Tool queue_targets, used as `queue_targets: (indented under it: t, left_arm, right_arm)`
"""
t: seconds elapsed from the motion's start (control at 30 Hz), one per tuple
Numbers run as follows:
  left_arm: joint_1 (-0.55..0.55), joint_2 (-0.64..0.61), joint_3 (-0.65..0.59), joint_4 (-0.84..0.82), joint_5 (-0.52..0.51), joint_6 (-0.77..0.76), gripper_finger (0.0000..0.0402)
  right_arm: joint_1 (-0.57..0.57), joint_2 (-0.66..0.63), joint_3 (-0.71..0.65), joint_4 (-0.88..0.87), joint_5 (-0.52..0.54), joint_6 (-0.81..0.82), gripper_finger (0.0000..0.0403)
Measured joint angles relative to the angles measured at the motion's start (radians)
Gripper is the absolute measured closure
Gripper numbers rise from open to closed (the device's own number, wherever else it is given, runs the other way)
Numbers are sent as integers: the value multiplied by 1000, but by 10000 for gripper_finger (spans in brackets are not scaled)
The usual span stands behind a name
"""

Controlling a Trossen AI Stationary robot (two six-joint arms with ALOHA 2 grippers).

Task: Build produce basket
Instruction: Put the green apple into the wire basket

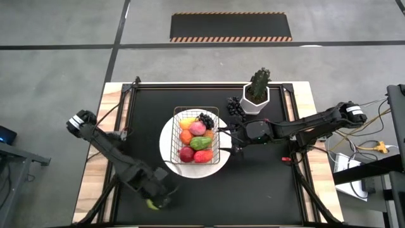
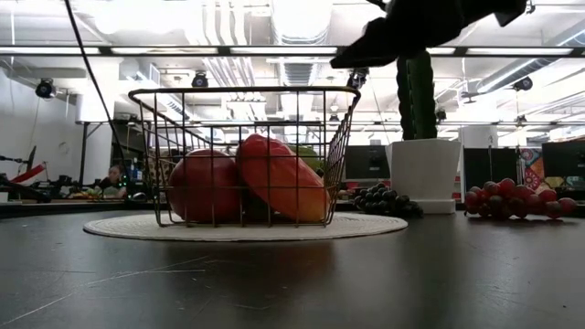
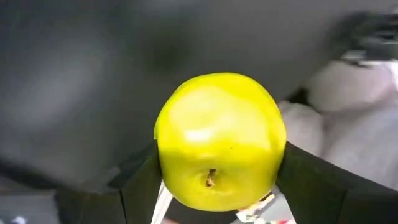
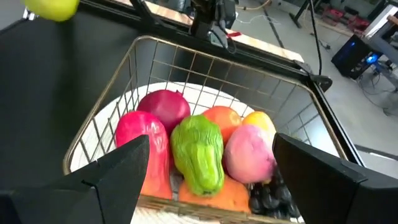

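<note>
Wire basket [image 1: 197, 136], one green apple [image 3: 219, 140] apart.

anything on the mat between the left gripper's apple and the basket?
No. In the high view the left gripper, shut on the green apple, sits at the near edge; only bare black mat and white plate rim separate it from the basket.

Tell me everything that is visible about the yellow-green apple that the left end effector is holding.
The yellow-green toy apple is round, smooth and glossy, plastic by its look, with a small brown stem in a dimple facing the wrist camera. It sits between the two dark fingers of the left end effector, which press on its opposite sides. In the high view it is at the table's near edge, left of the dark wire mesh basket and apart from it. Whether it touches the table cannot be told.
</note>
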Motion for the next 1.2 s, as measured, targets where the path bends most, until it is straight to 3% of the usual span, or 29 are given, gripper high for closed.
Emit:
queue_targets:
  t: [0.17, 0.43, 0.6, 0.87, 1.03, 1.2]
  left_arm:
    - [120, 85, 208, -55, -28, 325, 141]
    - [308, 203, 531, -378, -38, 777, 140]
    - [443, 261, 660, -531, -146, 1058, 139]
    - [677, 294, 630, -558, -358, 1491, 139]
    - [840, 319, 559, -519, -373, 1598, 139]
    - [930, 365, 517, -518, -372, 1652, 139]
  right_arm:
    - [0, -58, 0, -151, 0, 22, 74]
    - [0, -122, -30, -252, -2, 69, 74]
    - [0, -187, -72, -256, -2, 75, 74]
    - [0, -285, -108, -248, -2, 105, 74]
    - [0, -294, -121, -247, -2, 105, 74]
    - [0, -292, -121, -220, -2, 87, 74]
